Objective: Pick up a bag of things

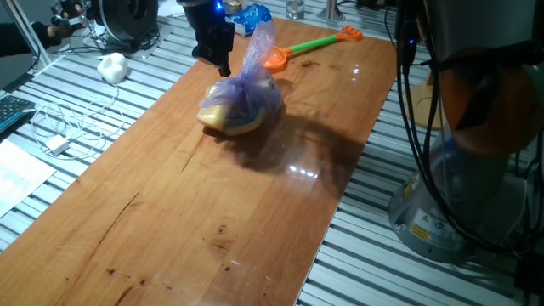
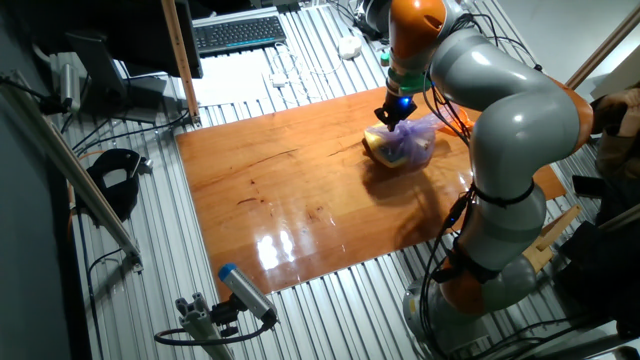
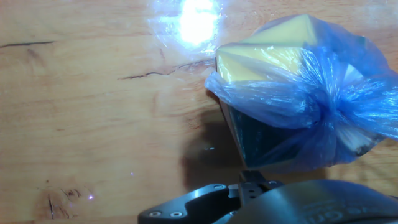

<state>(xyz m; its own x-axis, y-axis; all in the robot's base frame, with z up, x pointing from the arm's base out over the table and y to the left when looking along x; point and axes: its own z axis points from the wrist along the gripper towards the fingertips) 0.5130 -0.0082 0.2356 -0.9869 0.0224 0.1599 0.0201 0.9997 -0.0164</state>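
Wooden table (image 1: 212, 212), glossy, dark scratches, glare patch right of centre. Orange toy shovel with green handle (image 1: 310, 47) at top of frame, lying flat. Blue-and-white packet (image 1: 246, 17) at top centre. White cable and adapter (image 1: 59, 140) at left, off the table. Keyboard (image 2: 238, 32) at the other view's top.

A scratched wooden tabletop (image 1: 212, 204) carries the knotted purple bag (image 1: 240, 104) toward its far end, an orange-and-green toy shovel (image 1: 310, 46) beyond it.
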